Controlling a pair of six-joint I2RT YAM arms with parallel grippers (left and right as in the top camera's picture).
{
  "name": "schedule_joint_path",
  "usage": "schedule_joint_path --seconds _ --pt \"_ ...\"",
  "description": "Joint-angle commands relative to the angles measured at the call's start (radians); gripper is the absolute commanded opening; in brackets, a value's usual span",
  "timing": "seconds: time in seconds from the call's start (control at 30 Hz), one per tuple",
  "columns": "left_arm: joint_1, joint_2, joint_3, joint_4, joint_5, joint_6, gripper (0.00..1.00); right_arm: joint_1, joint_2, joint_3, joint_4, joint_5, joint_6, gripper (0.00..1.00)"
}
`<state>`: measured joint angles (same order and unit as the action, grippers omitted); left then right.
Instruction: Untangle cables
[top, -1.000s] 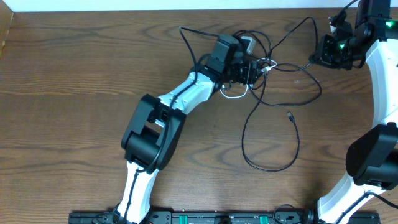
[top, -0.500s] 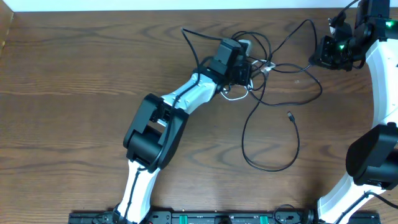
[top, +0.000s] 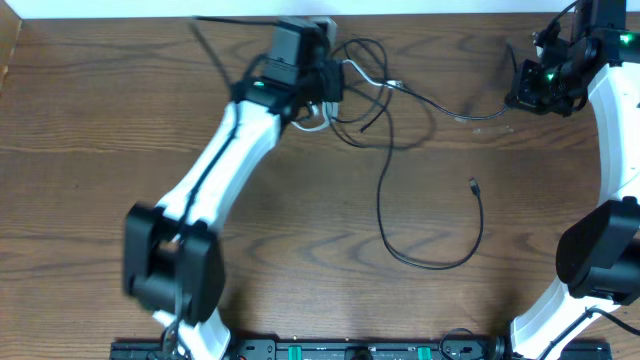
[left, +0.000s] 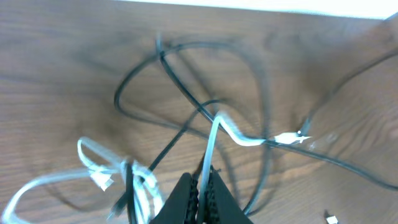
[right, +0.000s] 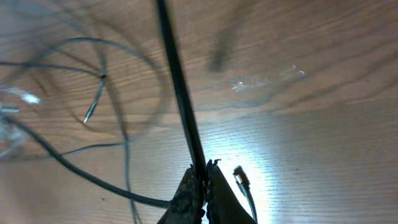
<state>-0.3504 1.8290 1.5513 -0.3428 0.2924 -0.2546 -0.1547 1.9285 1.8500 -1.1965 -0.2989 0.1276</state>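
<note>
Gripping white cable (left: 211, 140) in my left tool (left: 200, 185), black cable (right: 177, 81) in my right tool (right: 202, 171) (tangle (left: 198, 111) just ahead, not yet undone).

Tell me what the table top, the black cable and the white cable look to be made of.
The table top: wood or wood-look laminate, brown, visible grain, slight sheen where light glares.
The black cable: probably rubber or plastic sheath, matte, bends in loose loops.
The white cable: likely plastic sheath, smooth-looking though blurred, kinks softly.

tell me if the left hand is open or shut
Shut. In the left wrist view the left hand has its fingers together, with the white cable pinched between the tips.
</note>
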Motion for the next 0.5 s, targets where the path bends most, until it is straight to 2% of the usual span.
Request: schedule_joint_path --seconds 0.0,0.17,0.3,0.37,0.4,0.47 --pt "0.023 -0.088 0.006 -0.022 -0.017 0.034 0.08 0.005 -0.025 -0.006 -0.007 0.047 0.039 0.01" --pt "0.020 -0.193 0.006 -0.038 0.003 0.034 0.07 0.006 -0.025 -0.006 -0.008 0.034 0.048 0.01" --pt "0.019 -0.252 0.006 -0.035 0.111 0.037 0.07 0.017 -0.025 -0.006 -0.009 -0.081 -0.064 0.03" --pt "0.019 -0.267 0.006 -0.023 0.221 0.036 0.08 0.027 -0.025 -0.006 -0.014 -0.151 -0.140 0.15" --pt "0.019 -0.274 0.006 -0.011 0.309 0.037 0.07 0.033 -0.025 -0.006 -0.018 -0.175 -0.167 0.25" --pt "0.019 -0.277 0.006 0.013 0.381 0.037 0.08 0.047 -0.025 -0.006 -0.023 -0.187 -0.194 0.46"
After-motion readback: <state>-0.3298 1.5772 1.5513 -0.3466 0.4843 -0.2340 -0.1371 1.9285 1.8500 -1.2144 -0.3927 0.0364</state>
